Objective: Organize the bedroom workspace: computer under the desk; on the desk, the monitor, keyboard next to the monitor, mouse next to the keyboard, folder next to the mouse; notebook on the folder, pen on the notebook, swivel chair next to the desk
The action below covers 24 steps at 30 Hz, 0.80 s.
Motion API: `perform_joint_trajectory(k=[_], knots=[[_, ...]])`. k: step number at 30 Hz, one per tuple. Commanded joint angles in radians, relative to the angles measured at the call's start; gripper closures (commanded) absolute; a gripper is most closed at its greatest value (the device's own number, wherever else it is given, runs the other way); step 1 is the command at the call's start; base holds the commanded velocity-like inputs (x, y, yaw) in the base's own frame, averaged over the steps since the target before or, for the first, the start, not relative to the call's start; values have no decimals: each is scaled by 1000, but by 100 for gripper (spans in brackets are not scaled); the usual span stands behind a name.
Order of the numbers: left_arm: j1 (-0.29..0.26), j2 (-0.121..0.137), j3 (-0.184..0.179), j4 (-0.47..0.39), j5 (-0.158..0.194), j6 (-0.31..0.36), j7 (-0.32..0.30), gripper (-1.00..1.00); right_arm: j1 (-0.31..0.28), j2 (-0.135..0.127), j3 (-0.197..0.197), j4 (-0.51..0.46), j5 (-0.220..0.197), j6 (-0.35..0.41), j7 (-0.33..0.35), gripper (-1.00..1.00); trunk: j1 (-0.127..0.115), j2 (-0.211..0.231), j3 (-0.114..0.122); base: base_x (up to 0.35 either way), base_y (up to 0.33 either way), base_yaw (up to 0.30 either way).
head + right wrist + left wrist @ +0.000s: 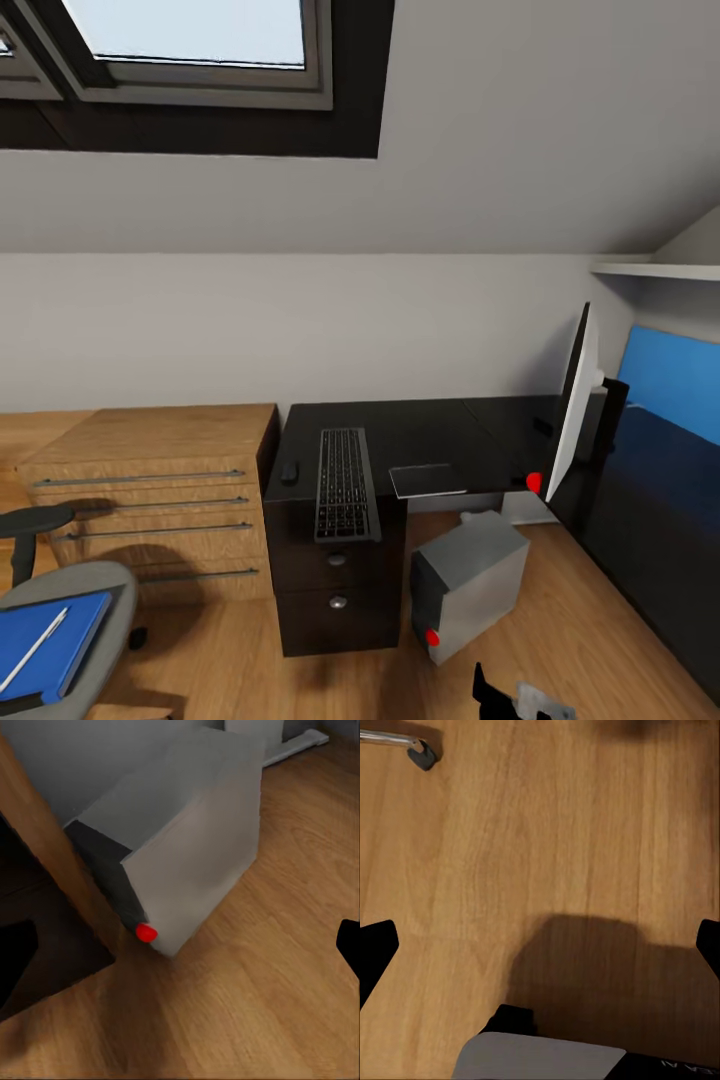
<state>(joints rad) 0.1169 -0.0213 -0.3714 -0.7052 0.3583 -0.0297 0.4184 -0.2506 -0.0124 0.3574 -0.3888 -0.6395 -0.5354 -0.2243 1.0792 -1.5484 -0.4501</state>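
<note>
Right then, the keyboard [343,483] lay on the black worktop [430,440], with the mouse [289,472] at its 9 o'clock. The monitor [574,402] stood at 3 o'clock. The computer [470,583] sat on the floor. Both the left gripper [540,945] and the right gripper [187,952] were wide open.

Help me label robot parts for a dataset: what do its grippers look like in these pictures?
Both wrist views show matte black finger tips at the picture edges. The left wrist view adds a light grey panel on black housing. The head view shows a black-and-grey gripper part.
</note>
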Motion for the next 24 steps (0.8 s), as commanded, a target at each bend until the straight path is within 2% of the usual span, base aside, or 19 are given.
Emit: perform_joint_trajectory(k=[1, 4, 12, 13, 19, 20, 24], knots=[[0, 0, -4, 2, 11, -7, 4, -100, 0, -1, 13, 0, 10, -8, -8, -100, -4, 7, 2, 0, 0, 0], [0, 0, -4, 7, 11, -11, 1, -100, 0, 13, 17, 2, 28, -14, -8, -100, -15, 28, 12, 0, 0, 0], [0, -1, -4, 9, 13, -11, 0, -100, -1, 44, 19, 3, 37, -25, -8, -100, -46, 84, 37, 0, 0, 0], [0, -2, -4, 9, 13, -11, 0, -100, -1, 53, 20, 4, 39, -25, -8, -100, -50, 91, 40, 0, 0, 0], [0, 1, -4, 9, 13, -15, 1, -100, 0, 59, 20, 4, 37, -28, -9, -100, -73, 133, 59, 0, 0, 0], [0, 1, -4, 9, 12, -16, 4, -100, 0, 65, 19, 42, 38, -29, -9, -100, -73, 133, 59, 0, 0, 228], [0, 4, -4, 9, 12, -18, 7, -100, 0, 66, 18, 50, 39, -29, -9, -100, -73, 133, 57, 0, 0, 255]])
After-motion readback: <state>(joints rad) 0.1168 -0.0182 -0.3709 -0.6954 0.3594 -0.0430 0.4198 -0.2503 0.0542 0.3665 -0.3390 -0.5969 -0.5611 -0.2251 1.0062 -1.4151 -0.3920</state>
